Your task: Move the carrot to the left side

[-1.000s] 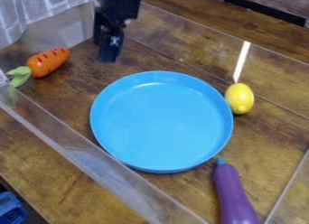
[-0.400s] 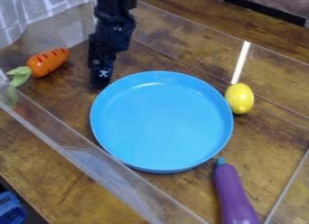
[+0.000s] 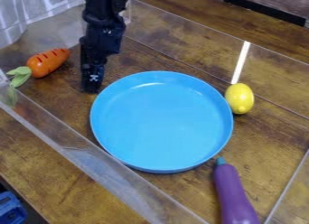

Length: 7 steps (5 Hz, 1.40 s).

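The carrot is small, orange and ridged, with a pale green top. It lies on the wooden table at the far left. My black gripper points down just right of the carrot, between it and the blue plate, low over the wood. It is apart from the carrot. Its jaws look closed with nothing between them.
A large blue plate fills the middle. A yellow lemon sits at its right rim and a purple eggplant lies at the front right. Clear plastic walls border the front and left of the work area.
The gripper has come down and to the left, from above the table's back to a spot low beside the carrot. The carrot, plate, lemon and eggplant have stayed put.
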Motion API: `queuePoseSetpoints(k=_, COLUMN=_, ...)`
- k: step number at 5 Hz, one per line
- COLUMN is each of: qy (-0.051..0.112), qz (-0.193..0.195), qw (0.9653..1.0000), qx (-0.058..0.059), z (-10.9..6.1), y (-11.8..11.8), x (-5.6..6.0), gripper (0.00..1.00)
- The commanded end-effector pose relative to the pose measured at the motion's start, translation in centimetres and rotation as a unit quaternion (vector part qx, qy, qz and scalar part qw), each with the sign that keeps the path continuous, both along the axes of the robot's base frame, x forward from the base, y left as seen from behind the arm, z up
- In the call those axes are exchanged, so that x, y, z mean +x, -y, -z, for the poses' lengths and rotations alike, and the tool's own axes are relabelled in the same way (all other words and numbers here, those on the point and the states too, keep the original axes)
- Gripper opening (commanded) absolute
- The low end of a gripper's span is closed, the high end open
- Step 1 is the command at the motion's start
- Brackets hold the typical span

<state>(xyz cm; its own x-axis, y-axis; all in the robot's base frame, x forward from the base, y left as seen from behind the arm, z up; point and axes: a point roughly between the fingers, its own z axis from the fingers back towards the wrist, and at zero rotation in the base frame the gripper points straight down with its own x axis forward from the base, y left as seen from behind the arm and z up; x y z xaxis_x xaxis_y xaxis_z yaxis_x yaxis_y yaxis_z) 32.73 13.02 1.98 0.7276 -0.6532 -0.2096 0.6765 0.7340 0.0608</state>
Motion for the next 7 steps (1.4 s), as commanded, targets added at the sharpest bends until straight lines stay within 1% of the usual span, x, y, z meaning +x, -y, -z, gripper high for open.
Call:
queuePoseSetpoints(k=1, qy=0.016, qz=0.032, qw=0.9994, qx=0.0, z=-0.8, y=0.3, x=0.4, gripper=1.0)
queuePoseSetpoints(k=2, qy=0.021, qz=0.064, qw=0.9977, qx=-0.004, z=-0.7, y=1.0, x=0.8, gripper=1.0)
queuePoseSetpoints(k=4, qy=0.029, qz=0.073, qw=0.9968, qx=-0.01, z=-0.5, y=0.2, x=-0.1, gripper=1.0)
queuePoseSetpoints(k=5, qy=0.032, qz=0.115, qw=0.9928, qx=-0.014, z=-0.7, y=0.2, x=-0.1, gripper=1.0)
queuePoseSetpoints(k=6, qy=0.038, qz=0.093, qw=0.9948, qx=-0.016, z=-1.2, y=-1.0, x=-1.2, gripper=1.0)
queuePoseSetpoints(k=7, qy=0.05, qz=0.046, qw=0.9976, qx=-0.015, z=-2.4, y=-3.0, x=-2.7, gripper=1.0)
